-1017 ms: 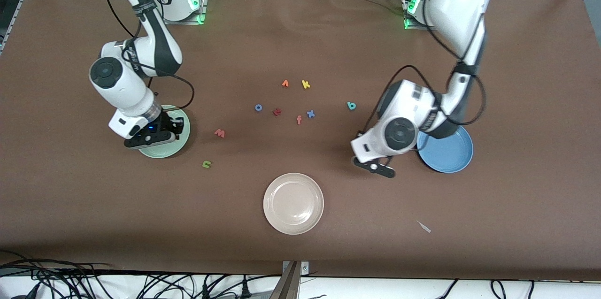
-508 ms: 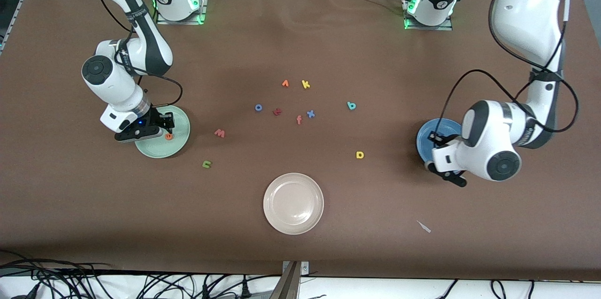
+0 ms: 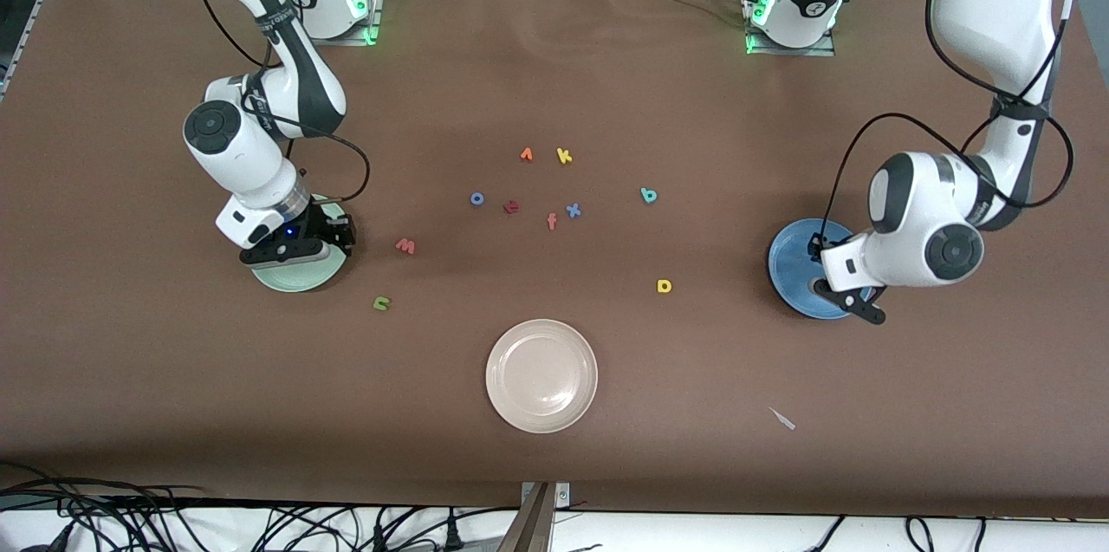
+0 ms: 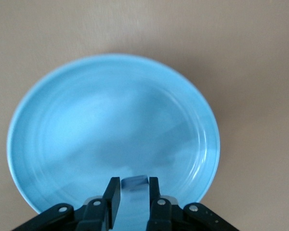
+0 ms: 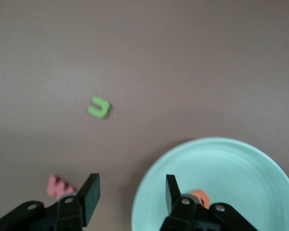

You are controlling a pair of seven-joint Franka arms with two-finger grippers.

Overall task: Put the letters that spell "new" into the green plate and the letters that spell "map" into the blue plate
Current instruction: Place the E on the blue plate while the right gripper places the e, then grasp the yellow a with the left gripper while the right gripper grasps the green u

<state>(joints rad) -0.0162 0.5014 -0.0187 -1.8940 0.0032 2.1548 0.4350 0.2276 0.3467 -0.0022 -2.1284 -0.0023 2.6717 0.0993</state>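
over the green plate [image 5: 241, 168], right tool [image 5: 130, 192] gapes; left tool [image 4: 134, 197] grips blue m [image 4: 135, 183].

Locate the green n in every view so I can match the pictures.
Front view: green n lies on the brown table, nearer the camera than the pinkish-red w, beside the green plate.
Right wrist view: green n on bare table, apart from the green plate.
Left wrist view: not in it; only the blue plate.
Shared landmark: the green plate.
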